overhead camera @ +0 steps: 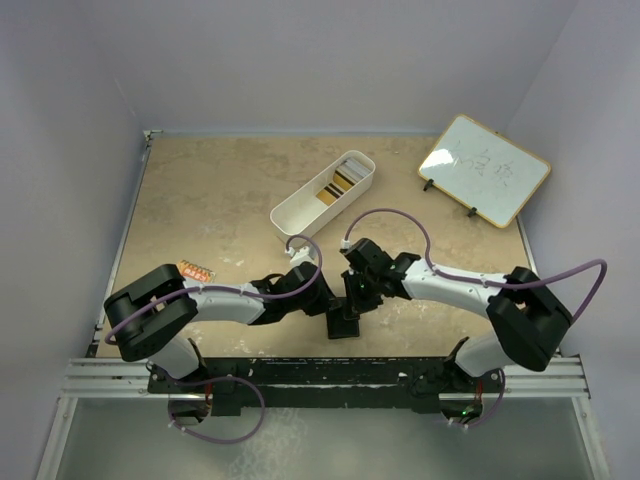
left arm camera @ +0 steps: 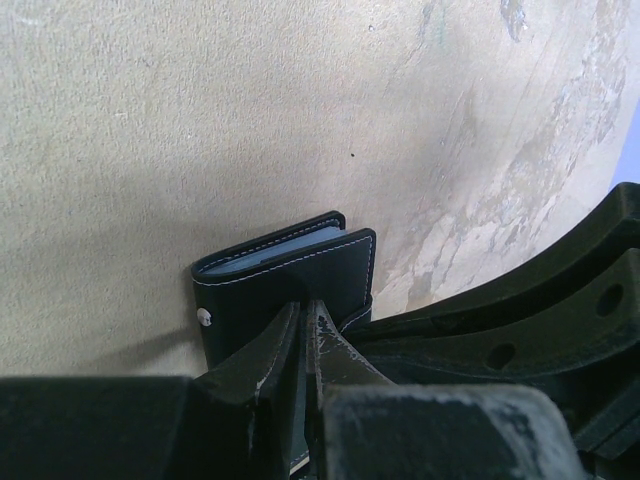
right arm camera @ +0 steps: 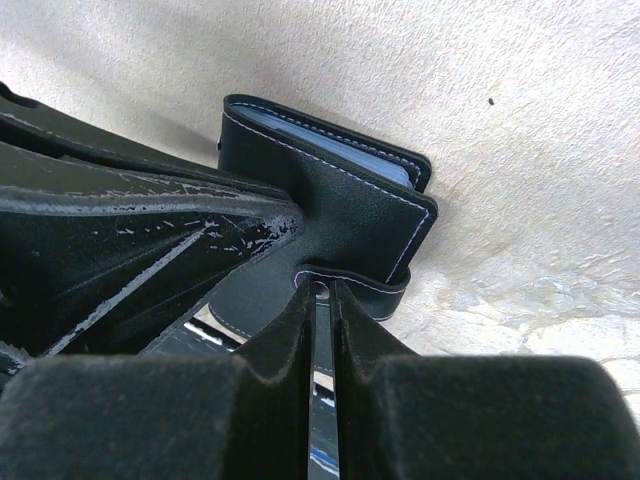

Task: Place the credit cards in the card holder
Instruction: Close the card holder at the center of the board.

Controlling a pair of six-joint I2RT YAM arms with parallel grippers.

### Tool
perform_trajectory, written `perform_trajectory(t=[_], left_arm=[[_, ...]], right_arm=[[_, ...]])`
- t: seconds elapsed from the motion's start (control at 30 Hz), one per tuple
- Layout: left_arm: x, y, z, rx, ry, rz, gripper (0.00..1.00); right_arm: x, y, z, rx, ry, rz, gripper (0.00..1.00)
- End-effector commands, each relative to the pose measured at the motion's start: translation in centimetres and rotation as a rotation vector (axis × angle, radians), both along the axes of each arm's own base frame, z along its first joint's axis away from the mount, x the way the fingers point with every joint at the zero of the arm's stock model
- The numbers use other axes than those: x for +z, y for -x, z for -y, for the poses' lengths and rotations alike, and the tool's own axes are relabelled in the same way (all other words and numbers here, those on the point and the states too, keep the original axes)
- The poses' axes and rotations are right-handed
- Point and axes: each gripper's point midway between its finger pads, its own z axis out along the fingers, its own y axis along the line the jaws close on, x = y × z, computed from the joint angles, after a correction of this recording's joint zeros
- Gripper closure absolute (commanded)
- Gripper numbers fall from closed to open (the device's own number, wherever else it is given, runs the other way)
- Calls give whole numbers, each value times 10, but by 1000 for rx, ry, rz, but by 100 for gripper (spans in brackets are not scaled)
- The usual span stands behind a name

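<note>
Both jaws tight on card holder flaps; credit cards in white tray beyond, whiteboard far rt.

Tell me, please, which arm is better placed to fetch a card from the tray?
Probably right: left gripper and right gripper both pinch the card holder, but the credit cards lie at the white tray's right end, its side.

Behind the card holder, credit cards lie in the tray.
</note>
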Motion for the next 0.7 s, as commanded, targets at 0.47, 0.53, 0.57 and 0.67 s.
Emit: perform_trajectory(t=[0.47, 0.53, 0.57, 0.67], left_arm=[[65, -30, -68, 214, -126, 196, 67], [86, -34, -79, 236, -138, 245, 58], [96, -36, -83, 244, -148, 268, 54], [130, -41, -101, 276, -196, 328, 49]], right_arm=[[-8, -5, 23, -15, 146, 51, 89], [2, -8, 20, -15, 131, 62, 88], [10, -12, 16, -17, 114, 78, 86], [37, -25, 8, -37, 68, 145, 79]])
